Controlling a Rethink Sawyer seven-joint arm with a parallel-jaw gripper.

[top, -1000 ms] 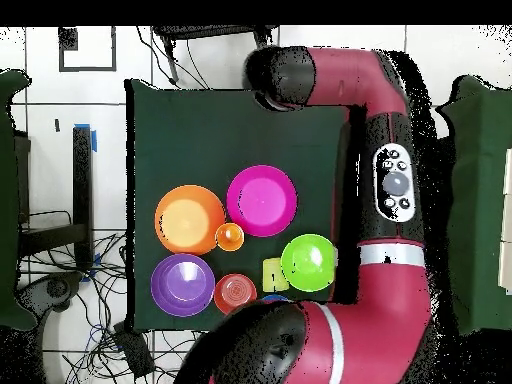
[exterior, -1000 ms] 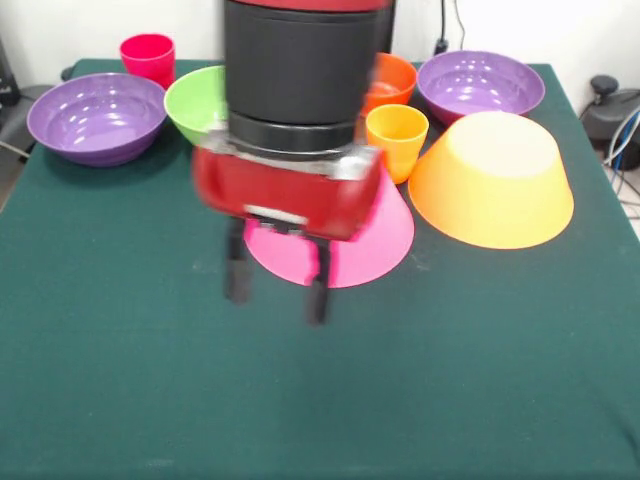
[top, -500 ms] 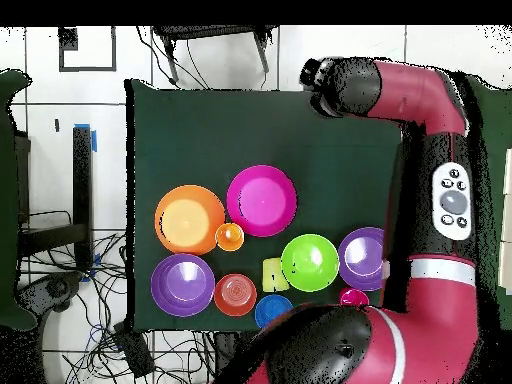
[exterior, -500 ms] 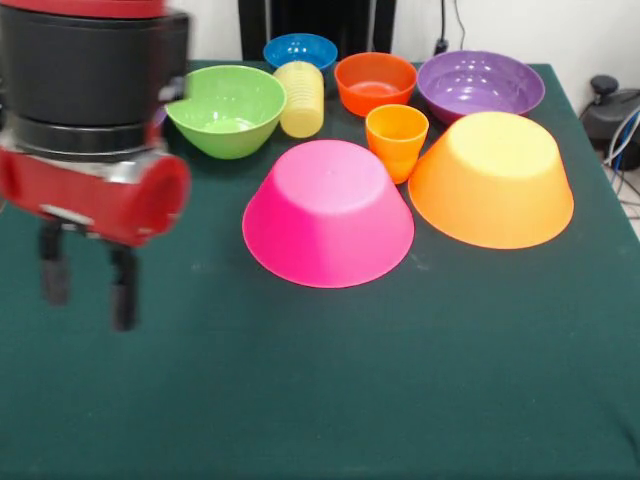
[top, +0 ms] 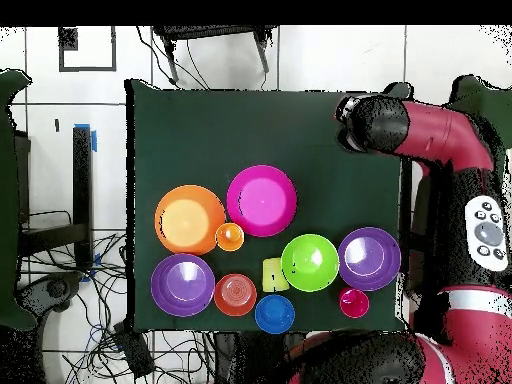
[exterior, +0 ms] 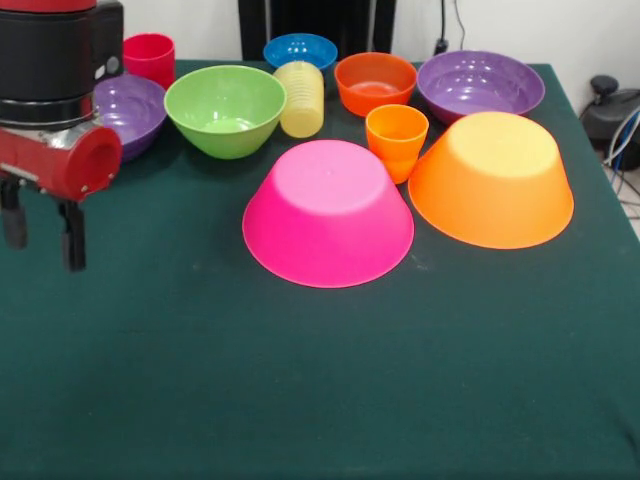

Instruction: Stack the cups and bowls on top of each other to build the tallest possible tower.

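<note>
— Where's your gripper (exterior: 42, 232)?

— At nine o'clock in the front view, over bare tabletop (exterior: 300, 380), fingers fully apart, holding nothing.

— And your bowls?

— Pink bowl (exterior: 328, 212) sits upside down at centre; the large orange bowl (exterior: 492, 178), also inverted, at three o'clock beside it. The orange cup (exterior: 396, 141) stands between them. Green bowl (exterior: 225, 108) and yellow cup (exterior: 301, 98) lie toward twelve o'clock.

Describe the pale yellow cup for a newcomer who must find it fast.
Start at the large upturned glossy pink plastic bowl mid-table. Behind it, toward the robot's side, the ribbed translucent pale yellow plastic cup lies on its side between the green bowl and the small orange-red bowl. It alone is ribbed.
</note>
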